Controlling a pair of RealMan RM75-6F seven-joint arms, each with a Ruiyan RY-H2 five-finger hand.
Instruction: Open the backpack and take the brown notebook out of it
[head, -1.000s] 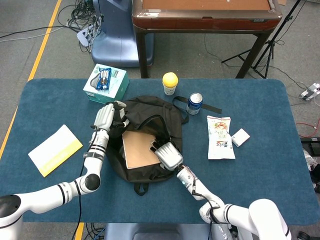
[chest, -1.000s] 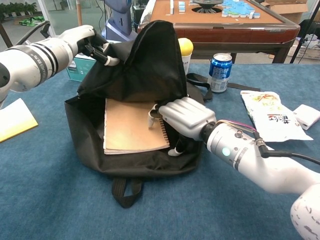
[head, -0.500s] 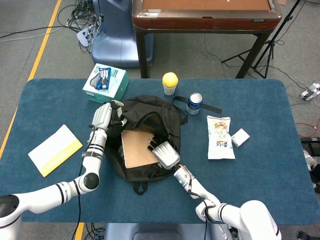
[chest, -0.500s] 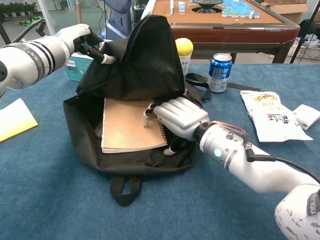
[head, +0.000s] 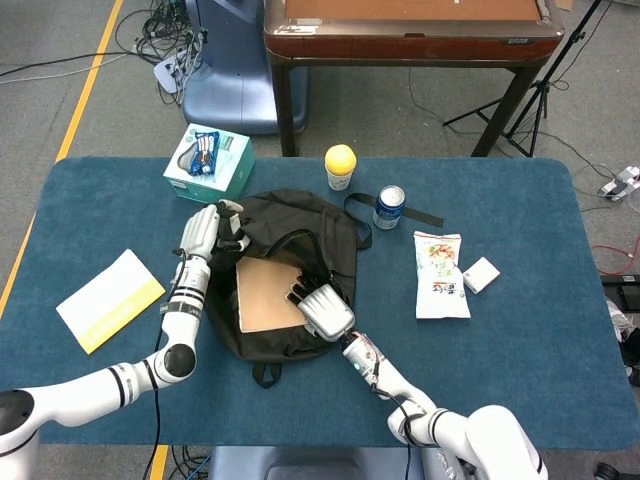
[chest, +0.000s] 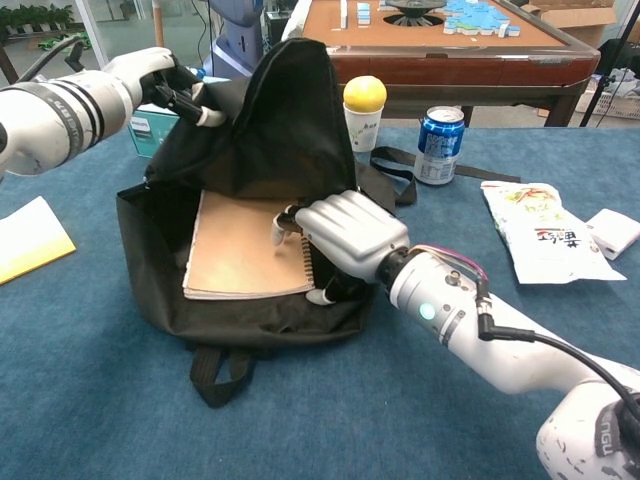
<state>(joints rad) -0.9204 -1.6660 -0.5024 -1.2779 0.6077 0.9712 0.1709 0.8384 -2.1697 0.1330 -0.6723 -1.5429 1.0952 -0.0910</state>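
- Yellow booklet (head: 110, 299) lies flat at the far left of the blue counter (head: 520, 380), well apart from everything else.
- Teal box (head: 210, 165) with a blue snack pack on top sits at the far left, just beyond the bag.
- Left hand (head: 203, 232) is at the backpack's left upper edge; its fingers (chest: 190, 103) are closed on the black fabric, holding the flap lifted so the bag is open.
- Backpack (head: 300, 225) sits centre-left on the counter; chest view shows the flap raised into a peak, opening facing the robot.
- Brown notebook (head: 264, 296) lies flat inside the open backpack, spiral edge on its right side, mostly exposed.
- Right hand (head: 322, 306) is at the notebook's right near corner; fingers (chest: 288, 217) are curled down over the spiral edge, thumb beside the corner. Not yet a pinch on the notebook.
- Cup with a yellow ball (head: 340, 165) stands just beyond the bag on the right.
- Blue can (head: 389, 207) stands upright right of that, beside a black strap (head: 425, 216).
- Snack bag (head: 440, 274) and a small white box (head: 481, 274) lie further right, just beside each other.
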